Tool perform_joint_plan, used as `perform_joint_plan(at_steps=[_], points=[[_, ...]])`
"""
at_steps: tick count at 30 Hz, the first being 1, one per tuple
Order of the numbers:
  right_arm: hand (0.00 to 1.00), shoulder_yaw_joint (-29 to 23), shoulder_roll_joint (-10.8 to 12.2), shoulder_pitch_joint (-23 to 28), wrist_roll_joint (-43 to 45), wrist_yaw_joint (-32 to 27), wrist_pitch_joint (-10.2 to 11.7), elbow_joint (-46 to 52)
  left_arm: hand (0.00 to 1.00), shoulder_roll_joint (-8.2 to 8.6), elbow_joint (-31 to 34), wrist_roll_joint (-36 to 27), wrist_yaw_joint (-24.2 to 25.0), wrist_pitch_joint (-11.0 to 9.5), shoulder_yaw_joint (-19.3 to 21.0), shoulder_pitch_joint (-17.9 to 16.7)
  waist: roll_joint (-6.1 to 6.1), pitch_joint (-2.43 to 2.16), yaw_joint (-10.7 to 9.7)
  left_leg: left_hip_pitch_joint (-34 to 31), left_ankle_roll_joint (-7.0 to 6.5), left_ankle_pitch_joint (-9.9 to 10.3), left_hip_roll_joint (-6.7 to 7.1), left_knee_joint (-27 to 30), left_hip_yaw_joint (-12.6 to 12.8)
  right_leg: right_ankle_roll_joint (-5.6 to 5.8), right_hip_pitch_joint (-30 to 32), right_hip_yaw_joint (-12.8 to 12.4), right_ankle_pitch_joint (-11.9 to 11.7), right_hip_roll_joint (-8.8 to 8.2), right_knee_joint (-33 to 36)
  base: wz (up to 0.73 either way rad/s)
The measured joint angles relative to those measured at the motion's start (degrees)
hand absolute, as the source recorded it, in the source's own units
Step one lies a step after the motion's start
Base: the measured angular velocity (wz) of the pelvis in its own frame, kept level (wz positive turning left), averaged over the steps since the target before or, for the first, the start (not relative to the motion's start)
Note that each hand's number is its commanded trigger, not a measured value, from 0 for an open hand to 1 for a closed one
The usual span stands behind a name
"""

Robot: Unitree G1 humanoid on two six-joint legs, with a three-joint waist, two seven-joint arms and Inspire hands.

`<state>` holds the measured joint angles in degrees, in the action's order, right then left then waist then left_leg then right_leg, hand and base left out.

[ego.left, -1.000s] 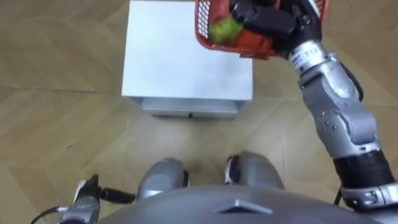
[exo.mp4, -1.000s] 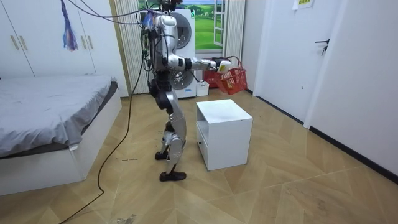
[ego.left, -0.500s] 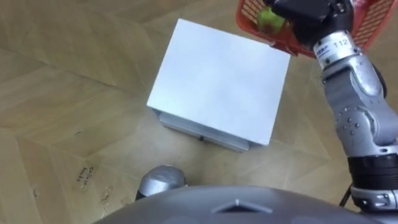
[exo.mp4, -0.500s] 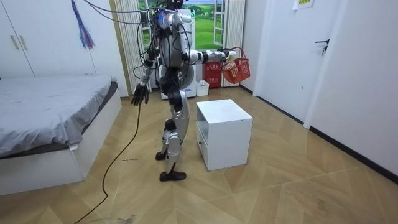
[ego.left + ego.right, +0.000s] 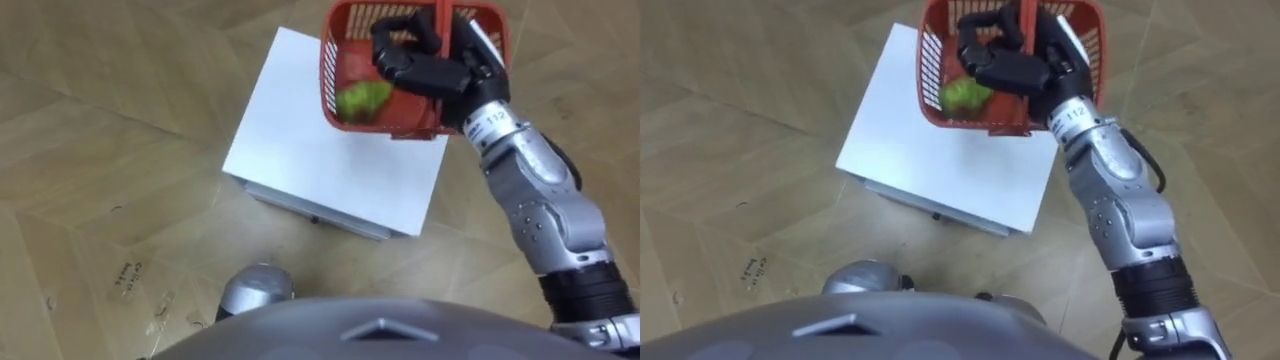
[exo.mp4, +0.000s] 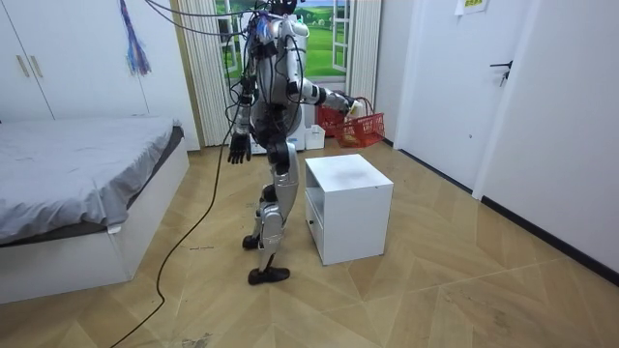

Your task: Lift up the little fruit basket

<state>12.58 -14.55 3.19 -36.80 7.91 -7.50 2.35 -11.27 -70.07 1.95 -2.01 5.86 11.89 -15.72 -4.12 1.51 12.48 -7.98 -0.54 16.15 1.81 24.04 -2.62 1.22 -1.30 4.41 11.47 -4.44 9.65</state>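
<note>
Red basket (image 5: 329, 75) holding one green fruit (image 5: 362, 100) hangs from right hand (image 5: 432, 72).

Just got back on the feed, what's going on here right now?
The robot stands beside the white cabinet with its right hand clasping the red fruit basket, holding it in the air above the cabinet's top. A green fruit lies inside the basket. The left hand hangs at its side, holding nothing. The pick-up looks done.
</note>
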Motion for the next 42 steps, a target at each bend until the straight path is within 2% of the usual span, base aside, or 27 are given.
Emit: perform_joint_plan(at_steps=[1, 2, 3, 4, 5, 6, 7, 8, 9, 10, 14, 20, 27, 33, 36, 40, 42], points=[[1.0, -0.7, -0.4, 0.0, 0.0, 0.4, 0.0, -0.1, 0.0, 0.4, 1.3, 0.0, 0.2, 0.0, -1.1, 0.7, 0.43, -0.25, -1.0, -4.5, 0.1, -1.4, 0.33, -4.3, 1.6, 0.23, 0.7, -2.8, 0.1, -0.33, 0.0, 0.81], [1.0, -1.6, 0.0, -0.1, 0.0, 0.3, -0.1, -1.0, 0.0, -0.04, 2.3, 0.0, 0.4, 0.0, -2.3, 1.5, 0.32, -1.14, 0.1, -6.8, -2.43, -4.9, 0.02, -4.5, 5.3, 1.57, 3.2, -2.3, 1.1, -0.87, 1.5, 0.61], [1.0, -1.6, 0.2, -0.4, 0.0, 0.2, -0.2, -1.2, 0.0, -0.15, 2.7, 0.0, 0.4, -0.1, -2.7, 1.8, 0.01, -1.11, 1.2, -6.9, -2.64, -5.1, -0.25, -4.8, 6.4, 1.98, 4.3, -1.0, 1.1, -0.9, 2.2, -0.07], [1.0, -0.9, 0.8, -0.9, -0.1, 0.3, -0.4, -1.3, 0.0, -0.28, 2.7, 0.0, 0.4, -0.1, -3.3, 1.8, -0.3, -0.93, 3.2, -6.7, -2.65, -5.1, -0.46, -4.7, 6.5, 2.46, 5.1, 1.8, 1.2, -0.73, 2.1, -0.51], [1.0, 0.2, 0.9, -1.5, -0.2, 0.4, -0.4, -1.3, 0.0, -0.21, 2.1, 0.0, 0.4, 0.2, -4.4, 1.8, 0.38, -0.62, 4.4, -6.1, -2.64, -5.1, -0.53, -4.7, 4.0, 1.8, 5.7, 3.2, 1.2, 0.44, 0.8, -0.45], [1.0, 0.7, 0.9, -1.9, -0.2, 0.5, -0.2, -1.4, 0.0, -0.14, 1.7, 0.0, 0.4, 0.3, -5.2, 1.9, 0.77, -0.58, 4.5, -5.7, -2.64, -5.0, -0.68, -4.8, 2.5, 1.09, 6.0, 3.8, 0.6, 1.04, 0.0, -0.15], [1.0, 1.5, 1.0, -2.1, -0.2, 0.5, 0.0, -1.7, 0.0, -0.15, 1.3, 0.0, 0.4, 0.4, -6.1, 1.9, 1.39, -0.3, 4.3, -4.7, -2.57, -5.1, -0.65, -5.4, 2.1, 0.43, 6.6, 5.0, -2.2, 1.98, -1.5, 0.13], [1.0, 1.7, 0.8, -1.7, -0.2, 0.5, 0.0, -1.9, 0.0, -0.02, 1.0, 0.0, 0.3, 0.4, -6.3, 1.9, 1.81, -0.35, 4.1, -4.0, -2.53, -5.0, -0.55, -5.9, 2.2, -0.93, 6.8, 6.6, -2.4, 1.9, -0.8, 0.28], [1.0, 2.0, 0.8, -1.3, -0.2, 0.7, 0.0, -2.8, 0.0, 0.09, 0.9, -0.1, 0.4, 0.5, -7.0, 1.5, 2.24, -0.7, 3.5, -3.0, -2.35, -5.1, -0.54, -7.2, 2.4, -0.9, 6.2, 7.0, -2.4, 1.7, 0.0, 0.21], [1.0, 2.0, 0.9, -1.5, -0.9, 1.0, 0.0, -4.0, 0.0, 0.16, 0.9, -0.2, 0.5, 0.5, -7.7, 1.5, 2.46, -0.69, 3.3, -2.7, -2.2, -5.2, -0.68, -7.9, 2.5, -0.94, 6.1, 7.5, -2.4, 1.83, 0.2, 0.13], [1.0, 2.5, 1.2, -1.6, -2.7, 1.1, 0.0, -7.5, 0.0, 0.13, 1.1, -0.2, 1.1, 0.6, -9.4, 1.6, 2.87, -0.58, 3.0, -3.8, -1.97, -5.3, -1.01, -7.9, 2.8, -1.19, 7.5, 7.9, -2.5, 2.46, 1.0, 0.01], [1.0, 4.4, 2.1, -1.5, -2.3, 3.3, 0.0, -9.5, 0.0, -0.42, 0.5, 0.0, 1.5, 0.1, -11.1, 1.5, 3.68, -0.33, 1.9, -5.7, -2.04, -5.2, -1.03, -6.8, 3.0, -1.28, 9.6, 7.7, -2.6, 2.41, 2.6, -0.01], [1.0, 4.3, 2.1, -1.4, -2.1, 3.7, 0.6, -11.7, 0.0, -0.42, 0.2, -0.1, 1.5, -0.3, -11.6, 1.4, 5.38, -0.69, 1.6, -6.5, -2.11, -5.2, -1.01, -6.4, 3.9, -1.28, 11.3, 6.9, -2.6, 2.3, 4.1, -0.08], [1.0, 4.2, 2.3, -1.3, -2.2, 3.7, 2.0, -13.6, 0.0, -0.43, -0.2, -0.1, 2.1, -1.2, -11.9, 1.4, 5.42, -0.69, 0.3, -7.0, -2.11, -5.2, -1.08, -6.1, 4.1, -1.28, 11.9, 7.0, -2.6, 2.26, 4.2, -0.02], [1.0, 4.1, 2.8, -1.5, -2.4, 3.7, 3.8, -14.5, 0.0, -0.48, -0.2, -0.1, 2.9, -1.8, -12.9, 1.5, 5.58, -0.66, -0.2, -7.5, -2.11, -5.2, -1.1, -6.0, 4.2, -1.28, 12.4, 7.1, -2.6, 2.23, 4.2, 0.0], [1.0, 4.0, 3.7, -2.2, -2.4, 3.6, 4.4, -17.4, 0.0, -0.49, -0.3, -0.1, 3.9, -2.5, -14.5, 1.6, 6.54, -0.5, -1.0, -7.6, -2.16, -5.2, -1.1, -6.0, 4.2, -1.28, 12.4, 7.5, -2.6, 2.01, 4.2, 0.0], [1.0, 4.0, 3.8, -2.4, -2.4, 3.5, 4.4, -18.3, 0.0, -0.56, -0.3, -0.1, 4.0, -2.5, -14.8, 1.8, 6.99, -0.57, -1.1, -7.6, -2.24, -5.2, -1.04, -6.2, 4.3, -1.28, 12.5, 7.6, -2.6, 1.91, 4.2, 0.0]])
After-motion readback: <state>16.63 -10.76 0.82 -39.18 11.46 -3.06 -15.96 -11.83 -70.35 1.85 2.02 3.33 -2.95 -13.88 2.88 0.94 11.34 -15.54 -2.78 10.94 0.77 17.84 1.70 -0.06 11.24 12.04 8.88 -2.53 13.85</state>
